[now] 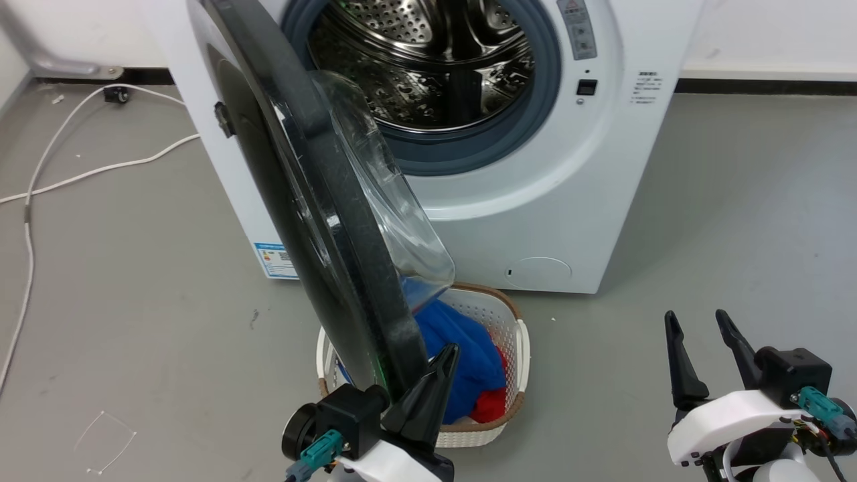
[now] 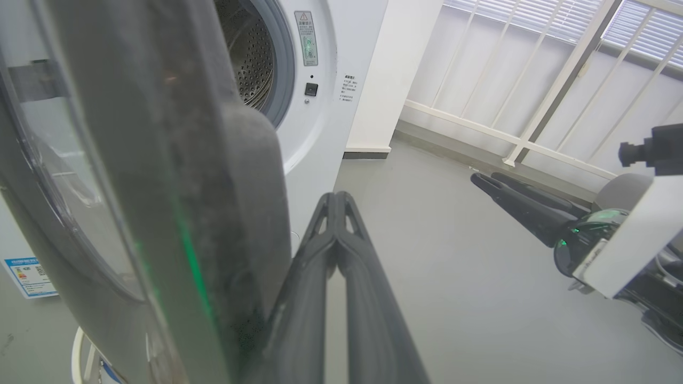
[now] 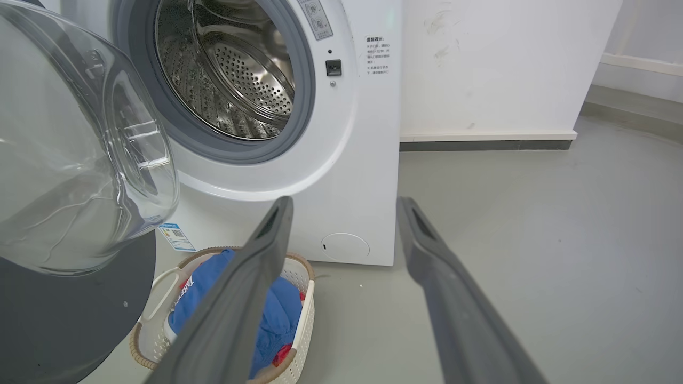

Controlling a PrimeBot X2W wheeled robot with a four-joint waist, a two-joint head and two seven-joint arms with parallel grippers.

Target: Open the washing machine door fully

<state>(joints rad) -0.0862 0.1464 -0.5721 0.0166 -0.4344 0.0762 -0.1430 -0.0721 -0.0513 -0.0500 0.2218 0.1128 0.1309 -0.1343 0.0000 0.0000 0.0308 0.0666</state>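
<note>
Note the washing machine (image 1: 535, 201): a white, boxy front-loader with a perforated steel drum (image 1: 435, 60) inside a grey-blue rubber ring (image 1: 469, 150).

The washing machine door (image 1: 315, 201) is hinged on the machine's left side. It stands swung well out from the front panel, with its free edge over the basket. In the head view you see it nearly edge-on, as a glossy black rim with a speckled dark inner band. In the right wrist view you see the clear, bulging glass bowl (image 3: 80, 160) from its drum-facing side. The left wrist view puts the rim's thick edge close up, with a green glint running down it.

A white plastic basket (image 1: 512, 335), latticed and trimmed in brown, sits on the grey floor just in front of the machine. It holds blue cloth (image 1: 462, 348) and a little red cloth (image 1: 492, 402).

The left gripper (image 1: 450, 351) is in front of the machine, at the door's free edge. Its dark fingers (image 2: 320, 256) are pressed together with nothing between them, alongside the rim. You cannot tell whether they touch the rim.

The right gripper (image 1: 696, 316) hangs in front of the machine and to its right, well apart from the door. Its fingers (image 3: 251, 266) are spread and empty.

A thin white cable (image 1: 100, 171) trails over the floor to the machine's left. A blue label (image 1: 276, 260) marks the machine's lower left corner. A small round filter cover (image 1: 537, 272) sits at its lower right.
</note>
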